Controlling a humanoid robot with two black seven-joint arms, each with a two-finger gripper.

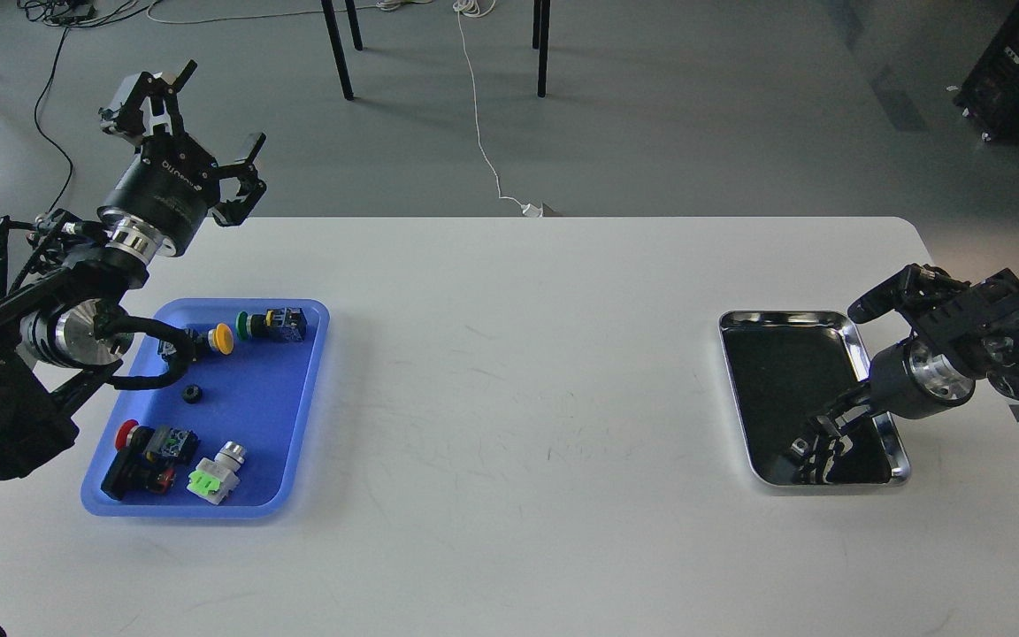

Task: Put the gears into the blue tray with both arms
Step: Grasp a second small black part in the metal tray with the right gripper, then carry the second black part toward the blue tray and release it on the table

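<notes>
black fingers of the left gripper [209, 111] were spread wide with nothing between them, raised up beyond the far left corner of the white table [509, 372], past the far end of the blue tray [297, 425]. its silver wrist ring sat just below, and a black cable looped from the left arm down over the tray's far left part.

the blue tray lay on the table's left side. one gear [192, 395], a small black ring, rested on the tray floor near the middle, apart from the switches around it. toward the far end lay a yellow-capped switch [213, 339] and just to its right a green-capped switch [272, 325]. at the near end lay a red-capped switch [145, 451] and beside it a white and green switch [218, 473].

across the table, the right gripper [815, 442] reached down into the steel tray [815, 316], low over its near part. dark against the tray's dark, mirror-like inside, its fingers could not be told apart, so i could not tell how far it stood open or whether it held anything. the steel tray sat well apart from the blue one, near the table's right edge.
</notes>
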